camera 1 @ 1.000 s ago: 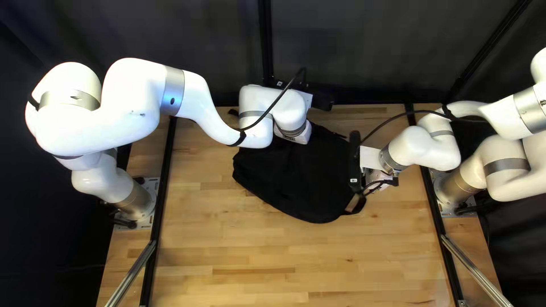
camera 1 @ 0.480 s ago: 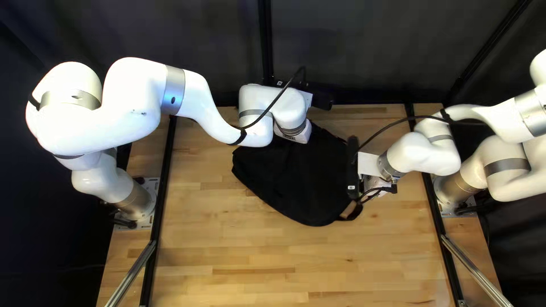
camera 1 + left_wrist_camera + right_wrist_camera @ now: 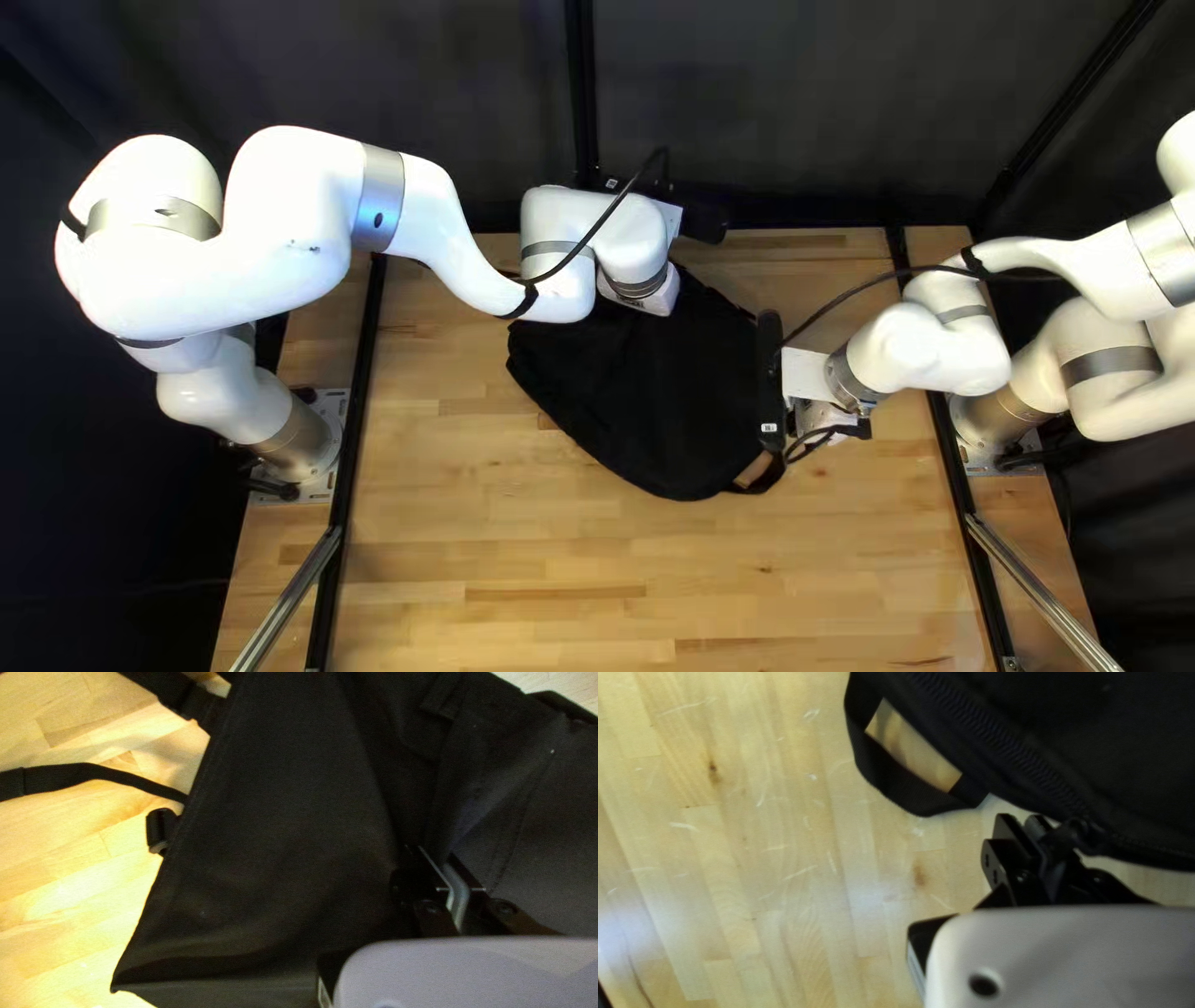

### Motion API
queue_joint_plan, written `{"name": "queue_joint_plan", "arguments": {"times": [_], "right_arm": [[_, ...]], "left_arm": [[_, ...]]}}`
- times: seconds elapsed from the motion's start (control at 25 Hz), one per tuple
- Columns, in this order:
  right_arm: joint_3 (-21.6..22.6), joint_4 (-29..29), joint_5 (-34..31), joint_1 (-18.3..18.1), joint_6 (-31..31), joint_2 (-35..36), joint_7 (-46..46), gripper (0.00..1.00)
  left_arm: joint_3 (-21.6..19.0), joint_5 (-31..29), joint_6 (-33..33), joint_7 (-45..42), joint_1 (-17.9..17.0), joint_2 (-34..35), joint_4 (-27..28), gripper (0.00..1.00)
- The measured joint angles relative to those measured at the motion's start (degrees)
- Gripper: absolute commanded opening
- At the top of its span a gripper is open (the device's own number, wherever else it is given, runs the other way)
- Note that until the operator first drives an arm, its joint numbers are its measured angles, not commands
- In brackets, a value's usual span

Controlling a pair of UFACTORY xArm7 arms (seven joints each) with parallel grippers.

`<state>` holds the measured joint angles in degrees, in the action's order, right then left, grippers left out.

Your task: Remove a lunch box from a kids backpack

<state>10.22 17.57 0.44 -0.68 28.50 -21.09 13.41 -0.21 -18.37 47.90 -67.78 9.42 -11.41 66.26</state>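
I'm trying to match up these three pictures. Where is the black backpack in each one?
Top left view: the backpack lies around the middle, partly under the left arm's end.
Left wrist view: under and ahead of the left gripper.
Right wrist view: ahead of the right gripper, zipped edge nearest.
Shared landmark: the pale wooden tabletop.

Solid black on the backpack, folks, and we've got more black along its ribbed zipper and loop! Our table shows honey-blond staggered strips, flecked with brown knots; our arms gleam white, banded silver-grey; the curtain is dark.
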Motion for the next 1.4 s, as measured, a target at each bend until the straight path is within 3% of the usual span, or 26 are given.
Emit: {"name": "queue_joint_plan", "arguments": {"times": [0.44, 0.96, 1.16, 1.4], "right_arm": [[0.81, 0.94, 2.20, 2.00, 0.65, 0.23, 1.30, 0.00], [-0.27, 3.36, 3.85, 2.69, 0.24, 3.22, -0.39, 0.00], [-2.14, 4.08, 4.21, 2.20, 2.02, 2.28, -2.66, 0.00], [-1.16, 8.35, 3.86, 2.58, 1.93, 6.52, -1.97, 0.00]], "left_arm": [[-1.33, 0.39, 1.92, 2.12, -0.98, 3.59, -2.04, 1.00], [-4.49, -0.34, 2.92, 2.41, -4.18, 20.25, -18.40, 1.00], [-4.89, -0.70, 2.19, 2.55, -4.56, 20.65, -19.68, 1.00], [-5.06, -0.41, 2.49, 2.86, -4.92, 23.09, -21.57, 1.00]]}}
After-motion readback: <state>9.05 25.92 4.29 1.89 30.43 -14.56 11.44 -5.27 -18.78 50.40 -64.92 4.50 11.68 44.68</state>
